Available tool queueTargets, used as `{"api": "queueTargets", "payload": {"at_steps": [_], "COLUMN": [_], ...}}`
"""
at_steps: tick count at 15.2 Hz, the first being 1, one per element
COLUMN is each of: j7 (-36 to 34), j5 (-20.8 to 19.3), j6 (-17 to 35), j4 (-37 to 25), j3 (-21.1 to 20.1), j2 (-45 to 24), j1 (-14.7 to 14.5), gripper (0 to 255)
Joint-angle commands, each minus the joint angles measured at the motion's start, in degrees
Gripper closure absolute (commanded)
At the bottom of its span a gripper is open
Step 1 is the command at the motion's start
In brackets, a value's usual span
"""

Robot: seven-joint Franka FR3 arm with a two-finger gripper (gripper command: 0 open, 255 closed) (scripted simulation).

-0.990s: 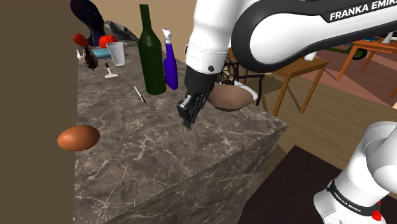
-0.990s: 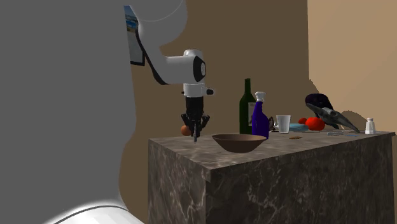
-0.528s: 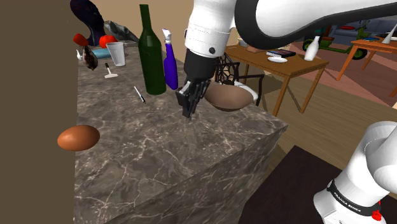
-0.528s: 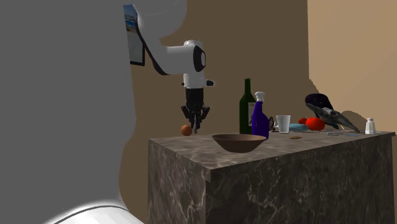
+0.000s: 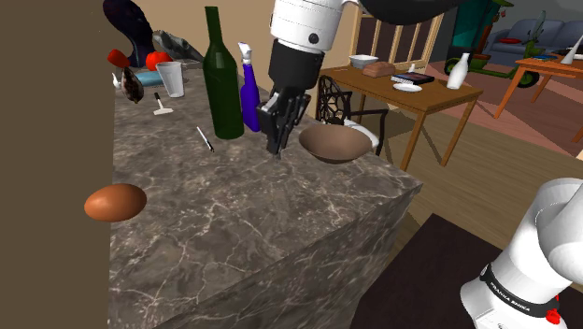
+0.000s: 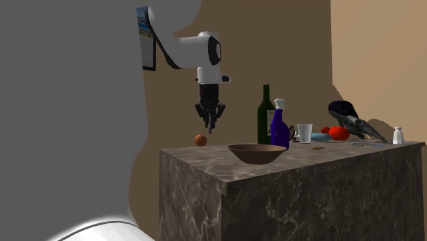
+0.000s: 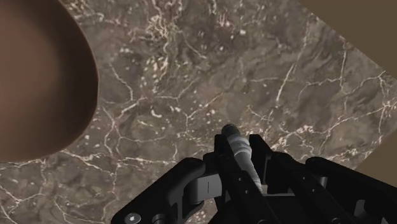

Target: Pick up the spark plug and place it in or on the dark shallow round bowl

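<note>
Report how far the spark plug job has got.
Done: the spark plug is lifted, clasped in the gripper. In hand: the gripper hangs above the counter beside the brown bowl. Left: carry it over the bowl and release.

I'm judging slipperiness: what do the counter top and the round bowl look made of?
Dark brown counter top: marble-like stone, by its pale veining. Shallow brown round bowl: smooth, matte, evenly coloured; ceramic or wood, cannot tell.
</note>
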State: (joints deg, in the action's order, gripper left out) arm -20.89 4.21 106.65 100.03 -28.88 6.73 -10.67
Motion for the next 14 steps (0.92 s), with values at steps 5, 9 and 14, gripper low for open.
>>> {"api": "queueTargets", "payload": {"at_steps": [5, 9, 14], "j7": [-0.5, 4.6, 12.7], "j5": [-0.7, 1.9, 4.7], "j6": [-4.9, -5.3, -5.8], "j4": [-5.9, -2.4, 3.1], "j3": [-0.1, 3.0, 8.5], "j2": [-1.2, 2.9, 8.4], "j1": [0.0, 1.7, 3.9], "gripper": [255, 255, 255]}}
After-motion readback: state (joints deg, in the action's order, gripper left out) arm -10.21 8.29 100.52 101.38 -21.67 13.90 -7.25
